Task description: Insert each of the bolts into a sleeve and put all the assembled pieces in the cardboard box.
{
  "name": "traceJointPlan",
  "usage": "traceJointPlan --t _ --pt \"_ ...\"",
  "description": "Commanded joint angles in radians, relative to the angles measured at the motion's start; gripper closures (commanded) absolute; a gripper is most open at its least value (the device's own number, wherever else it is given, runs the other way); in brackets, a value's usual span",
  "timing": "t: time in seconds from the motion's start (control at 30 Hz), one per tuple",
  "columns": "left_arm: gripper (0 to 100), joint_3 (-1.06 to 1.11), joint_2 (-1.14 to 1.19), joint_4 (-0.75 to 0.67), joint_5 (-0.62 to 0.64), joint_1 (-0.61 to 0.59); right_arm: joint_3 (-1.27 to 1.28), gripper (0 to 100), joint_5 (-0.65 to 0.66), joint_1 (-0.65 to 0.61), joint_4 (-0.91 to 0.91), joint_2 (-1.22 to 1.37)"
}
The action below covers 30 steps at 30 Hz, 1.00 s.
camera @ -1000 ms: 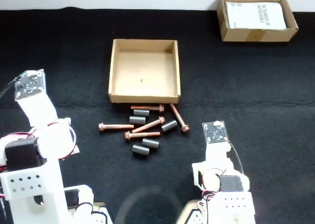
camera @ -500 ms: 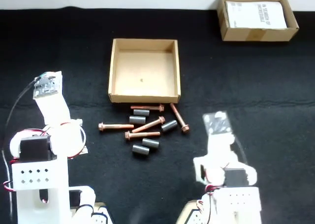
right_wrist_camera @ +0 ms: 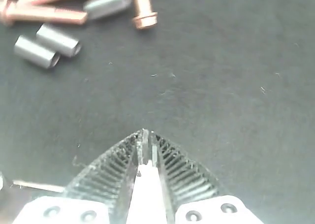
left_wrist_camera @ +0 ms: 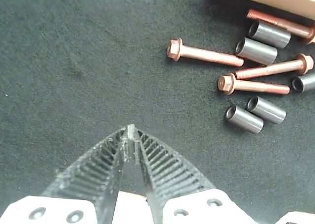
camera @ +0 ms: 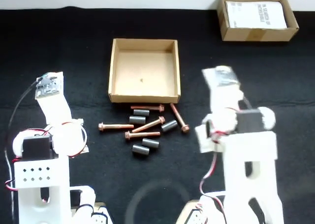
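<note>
The open cardboard box (camera: 143,98) stands on the black mat with nothing inside. Just in front of it lies a loose pile of several copper bolts (camera: 115,127) and several grey sleeves (camera: 150,143), none joined. The left arm (camera: 55,111) stands to the pile's left, the right arm (camera: 231,120) to its right. My left gripper (left_wrist_camera: 131,131) is shut and holds nothing, over bare mat short of a bolt (left_wrist_camera: 204,54) and two sleeves (left_wrist_camera: 244,119). My right gripper (right_wrist_camera: 145,134) is also shut and holds nothing, over bare mat, with sleeves (right_wrist_camera: 34,51) and a bolt head (right_wrist_camera: 144,20) farther off.
A second cardboard box (camera: 256,34) holding a white booklet sits at the far right corner. Black mat covers the table, with open room on either side of the pile. The arms' white bases stand at the near edge.
The right arm has risen tall and swung its wrist toward the far side. The left arm has shifted a little to the right. Bolts and sleeves have not moved.
</note>
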Motion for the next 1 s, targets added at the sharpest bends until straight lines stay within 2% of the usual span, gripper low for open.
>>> traceJointPlan --t 0.0,0.2,0.37,0.73,0.97 --pt "99 0.012 -0.001 -0.064 0.006 -0.093 -0.050 98.9 0.077 -0.179 0.010 0.085" --pt "99 0.180 -0.001 -0.293 0.002 -0.378 -0.058 98.6 0.189 -0.487 0.010 0.211" --pt "99 0.380 -0.001 -0.477 0.005 -0.529 -0.093 87.2 0.250 -0.619 0.005 0.349" --pt "99 0.667 -0.001 -0.882 0.008 -0.593 -0.516 86.9 0.284 -0.696 -0.008 0.748" --pt "99 0.691 -0.001 -0.927 0.009 -0.587 -0.642 86.9 0.284 -0.697 -0.008 0.978"
